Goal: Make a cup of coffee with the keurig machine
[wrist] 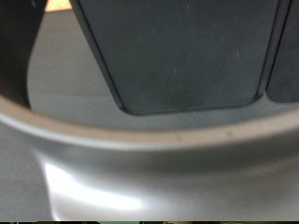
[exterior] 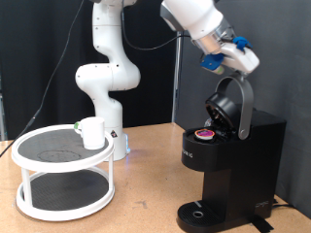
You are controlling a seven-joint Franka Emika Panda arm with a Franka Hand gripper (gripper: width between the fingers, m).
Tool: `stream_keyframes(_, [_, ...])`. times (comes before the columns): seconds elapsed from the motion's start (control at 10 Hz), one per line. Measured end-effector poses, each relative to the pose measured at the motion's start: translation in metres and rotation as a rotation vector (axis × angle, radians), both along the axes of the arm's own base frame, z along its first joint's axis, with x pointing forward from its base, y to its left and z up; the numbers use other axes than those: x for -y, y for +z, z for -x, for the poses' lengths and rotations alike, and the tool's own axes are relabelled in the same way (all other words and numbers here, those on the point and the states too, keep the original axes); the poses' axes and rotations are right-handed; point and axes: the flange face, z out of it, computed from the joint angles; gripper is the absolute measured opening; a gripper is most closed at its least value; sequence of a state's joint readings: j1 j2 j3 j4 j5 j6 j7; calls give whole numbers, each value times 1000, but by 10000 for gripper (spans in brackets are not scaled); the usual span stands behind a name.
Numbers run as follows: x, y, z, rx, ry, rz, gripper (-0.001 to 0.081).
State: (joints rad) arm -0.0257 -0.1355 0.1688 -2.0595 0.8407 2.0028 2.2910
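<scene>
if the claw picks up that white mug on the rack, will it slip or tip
The white mug looks rigid and probably light, being small. Its smooth, seemingly glazed wall may be slippery. It stands at the tiered rack's edge, so a sideways push could tip it off.

The cup (exterior: 92, 133) sits on the rack (exterior: 29, 146) — the keurig machine (exterior: 228, 160) rightward.

The glossy white robot arm (exterior: 105, 58) is built from thick rounded segments, and darker seams separate them at the joints. Its base column is also white and has a small dark marking low on its side. A thin dark cable hangs at about ten o'clock from the upper column. The white last link carries a silver collar (exterior: 216, 58), and after it comes a pale grey gripper (exterior: 243, 53) body.
</scene>
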Motion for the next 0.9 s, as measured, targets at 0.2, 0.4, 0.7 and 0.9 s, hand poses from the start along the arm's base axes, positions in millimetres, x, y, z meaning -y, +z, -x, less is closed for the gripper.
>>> stream_keyframes(0.2, [26,1,3,10,-23,52,0])
stream_keyframes(0.4, [53,-5,4,4,-47,109,0])
stream_keyframes(0.7, [87,-25,4,-30,-99,182,0])
stream_keyframes(0.9, [104,-43,6,-52,-120,218,0])
